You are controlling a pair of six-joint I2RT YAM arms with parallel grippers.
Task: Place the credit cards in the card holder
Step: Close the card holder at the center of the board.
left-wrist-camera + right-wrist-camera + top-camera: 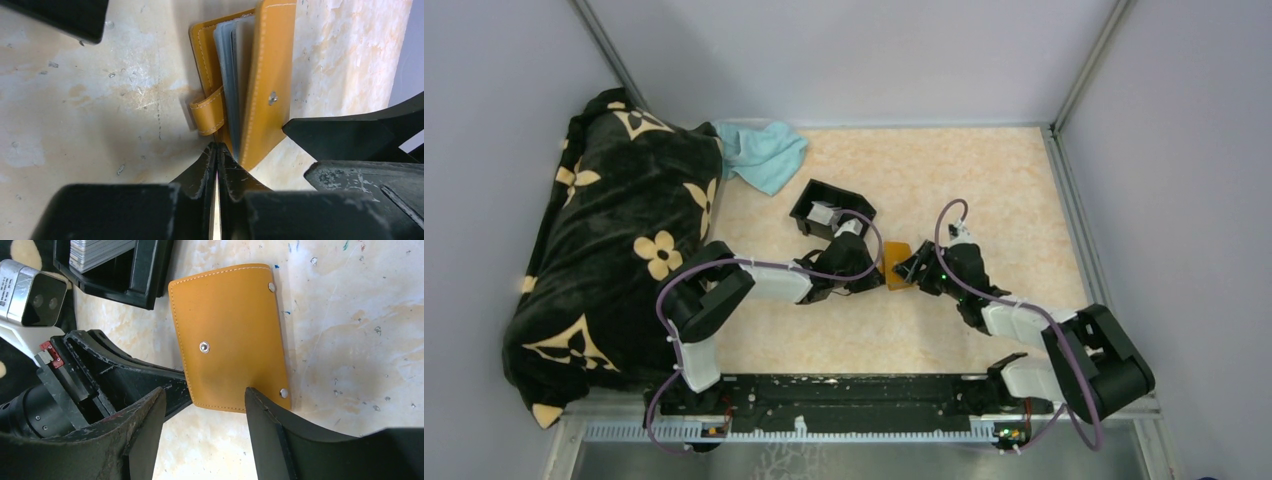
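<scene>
Looking through the left wrist view, I see the left gripper [217, 150] closed, its tips at the edge of 1 card holder [270, 75] standing ajar. The right wrist view shows the right gripper [204, 390] partly open astride the holder's cover. It also shows 1 stack of credit cards [95, 252] in 1 black tray [145, 275] beyond its left finger.

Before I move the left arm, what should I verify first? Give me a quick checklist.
1. Card holder partly open, sleeves showing: ok.
2. Closure tab unsnapped, lying beside the sleeves: ok.
3. Left gripper shut at the holder's edge: ok.
4. Card held in it: none.
5. Right gripper open, astride the holder's near edge: ok.
6. Credit cards stacked in black tray: ok.
</scene>
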